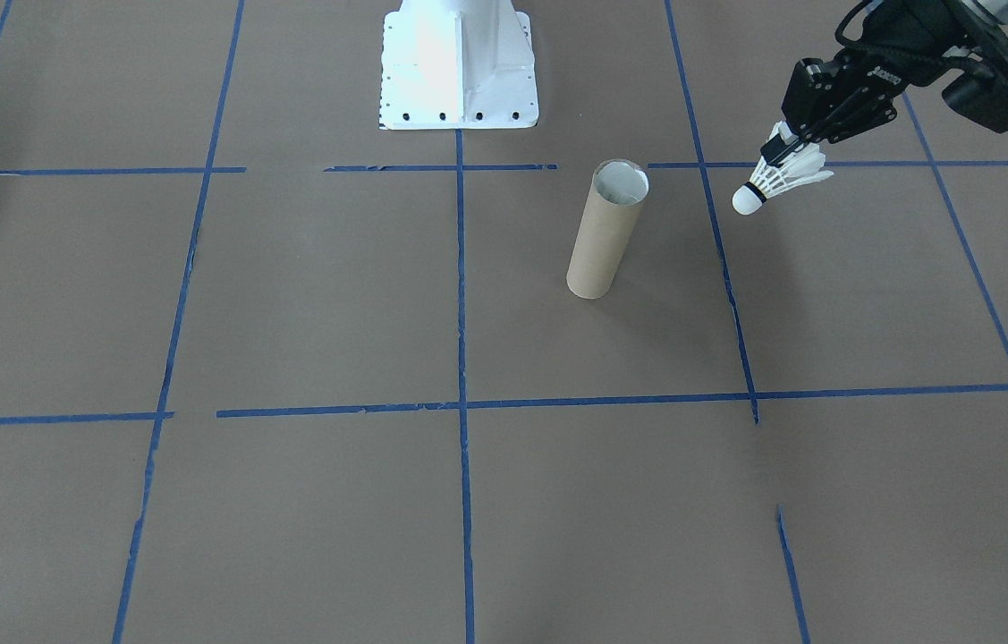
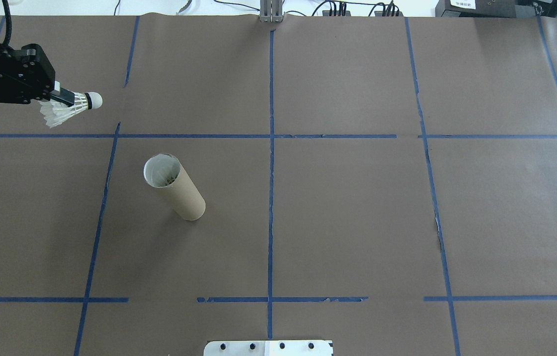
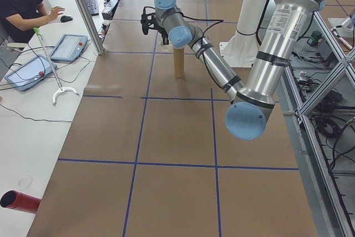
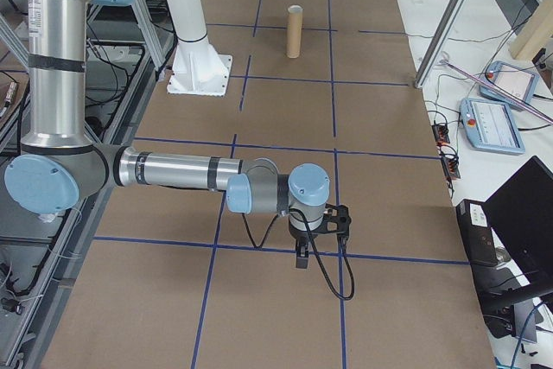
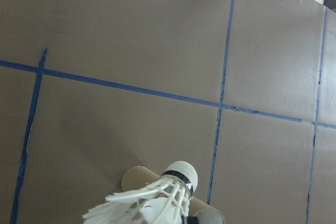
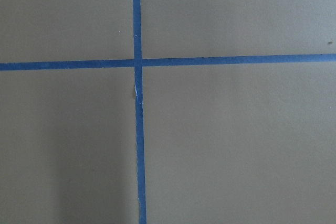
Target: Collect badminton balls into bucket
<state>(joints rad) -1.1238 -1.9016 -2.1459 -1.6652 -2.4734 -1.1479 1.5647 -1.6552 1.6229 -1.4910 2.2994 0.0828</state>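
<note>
The tall brown cardboard tube with a whitish inside (image 2: pixel 174 187) is standing upright on the brown paper-covered table (image 2: pixel 357 222), and its narrow mouth is the likely trouble: a release slightly off centre would probably be catching the feathers on the rim or tipping the light tube.

The left arm is reaching out, its black two-finger gripper (image 2: pixel 63 96) hanging above the table, well apart from the tube, pinching the small white feather shuttlecock (image 2: pixel 73 106) by its skirt, cork tip pointing outward.

The right gripper (image 4: pixel 304 254) is hovering far from the tube; I cannot tell its finger state.
</note>
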